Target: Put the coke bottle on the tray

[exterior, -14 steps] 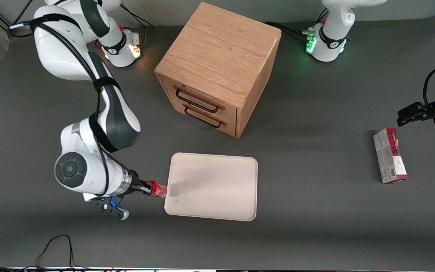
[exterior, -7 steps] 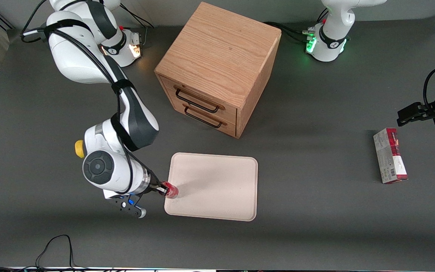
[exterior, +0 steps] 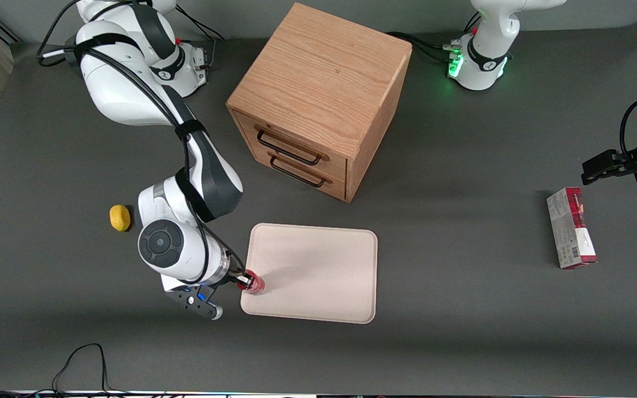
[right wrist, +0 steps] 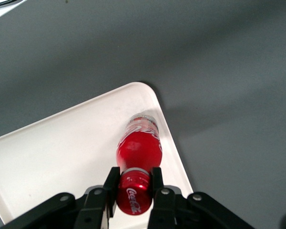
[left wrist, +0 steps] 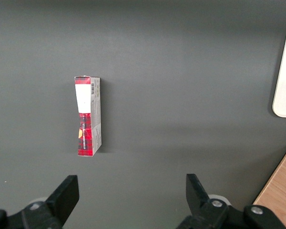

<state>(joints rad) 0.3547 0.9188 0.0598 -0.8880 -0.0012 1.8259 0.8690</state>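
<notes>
The right arm's gripper [right wrist: 134, 183] is clamping both fingers on the small slim red coke bottle [right wrist: 138, 148] at its red cap. The bottle is standing over a corner of the flat cream rectangular tray [exterior: 318, 271], the corner nearest the working arm and the front camera.

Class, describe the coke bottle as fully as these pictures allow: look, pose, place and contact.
The coke bottle is small, slim and red, with a red cap bearing white lettering and a white script logo on its body. It stands roughly upright over the tray, close to the tray's corner nearest the working arm. The gripper is shut on its cap. Whether its base touches the tray cannot be told.
</notes>
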